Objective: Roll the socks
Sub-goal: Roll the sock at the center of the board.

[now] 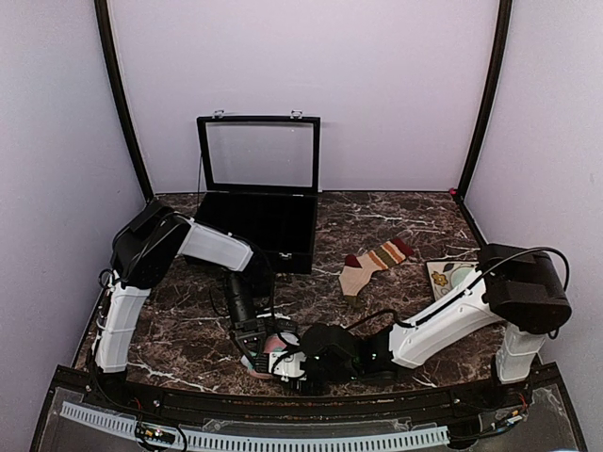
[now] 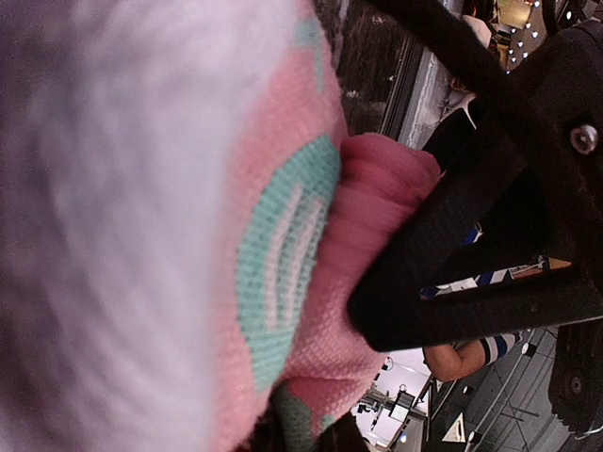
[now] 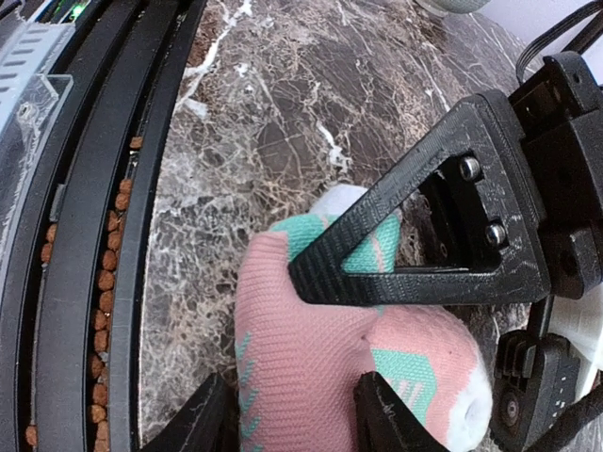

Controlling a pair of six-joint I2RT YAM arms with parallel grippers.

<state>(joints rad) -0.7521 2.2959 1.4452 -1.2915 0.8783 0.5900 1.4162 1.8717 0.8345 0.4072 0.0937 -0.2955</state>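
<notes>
Meanwhile, low at the frame's centre, we see the left gripper [image 1: 262, 341] pinched tight on the pink sock [image 3: 320, 348] at the marble table's [image 1: 188, 330] near edge. Just right of it, the right gripper [image 3: 292, 400] is closing on the same bundle. Further right and well apart lies the tan striped sock [image 1: 374, 263].

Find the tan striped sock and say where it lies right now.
In the top view the tan striped sock lies flat on the marble table, right of centre, just right of the open black case.
</notes>
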